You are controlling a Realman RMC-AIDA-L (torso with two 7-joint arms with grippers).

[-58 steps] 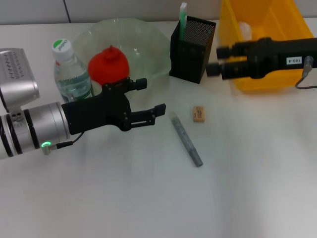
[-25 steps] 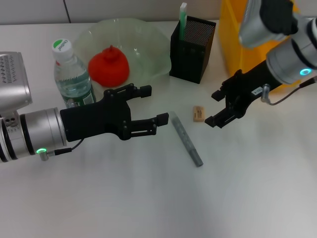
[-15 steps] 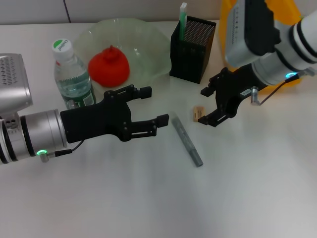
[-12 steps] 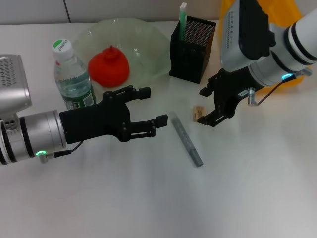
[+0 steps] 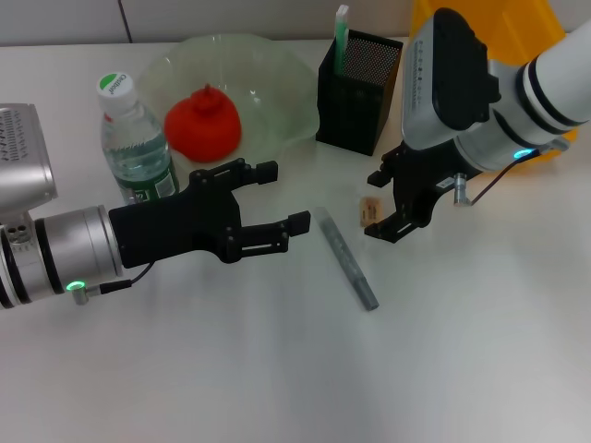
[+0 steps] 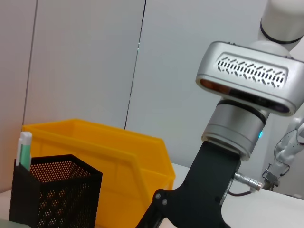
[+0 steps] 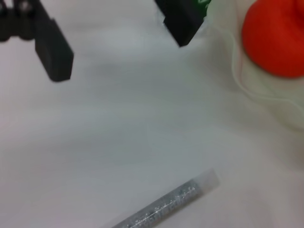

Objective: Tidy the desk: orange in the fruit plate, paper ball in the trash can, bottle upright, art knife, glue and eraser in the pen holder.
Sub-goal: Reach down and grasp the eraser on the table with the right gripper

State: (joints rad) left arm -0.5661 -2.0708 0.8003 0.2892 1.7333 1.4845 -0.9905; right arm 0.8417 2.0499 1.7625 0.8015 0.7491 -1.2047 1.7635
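On the white desk [image 5: 277, 369] the small tan eraser [image 5: 370, 211] lies between the fingers of my right gripper [image 5: 379, 203], which stands open astride it. A grey stick [image 5: 348, 259] [image 7: 166, 206], art knife or glue, lies just left of it. My left gripper [image 5: 284, 196] hovers open beside the stick, holding nothing. The orange [image 5: 203, 125] [image 7: 278, 38] sits in the fruit plate [image 5: 277, 65]. The bottle [image 5: 134, 138] stands upright. A green-white stick [image 5: 341, 32] is in the pen holder [image 5: 358, 92] [image 6: 52, 194]. The paper ball is hidden.
The yellow trash can [image 5: 503, 32] [image 6: 118, 156] stands at the back right, partly covered by my right arm. The left gripper's fingers [image 7: 54, 52] show in the right wrist view. Bare table stretches along the front.
My right arm swung from over the trash can down and left to the eraser, its open fingers now on either side of it. The left gripper barely moved.
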